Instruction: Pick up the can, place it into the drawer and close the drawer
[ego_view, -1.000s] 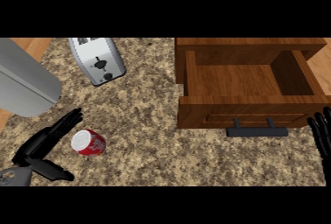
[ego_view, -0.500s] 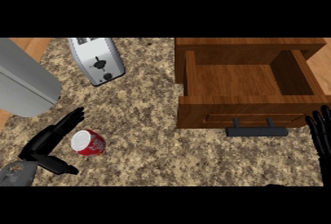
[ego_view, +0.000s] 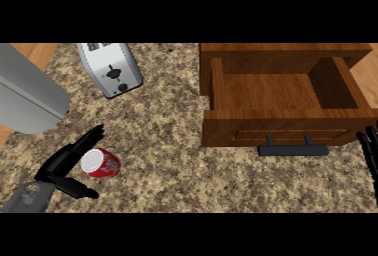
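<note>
Left hand (ego_view: 65, 162) is at near-left of the counter (ego_view: 162, 165), fingers extended and pointing up toward far-right, thumb (ego_view: 76, 189) splayed out toward the near side. Not closed on anything yet. The can (ego_view: 100, 163) sits in the V between fingers and thumb, just to the right of the palm; fingers run along its left edge, looks like touching or nearly so, can't tell which. Can stands upright, pale end on top, red body showing below and right because of the camera's angle.

Judgement: the grasp turns on that gap. Can lies right of the palm, so the hand needs to curl fingers and thumb round it from the left.

Right hand (ego_view: 369, 152) rests at the right edge, fingers straight, well apart from the can, so left is clearly the nearer one. It's just right of the drawer handle (ego_view: 292, 148).

Drawer (ego_view: 214, 90) is pulled open, far-right of the can, well apart. Toaster (ego_view: 111, 67) far, left of drawer.
</note>
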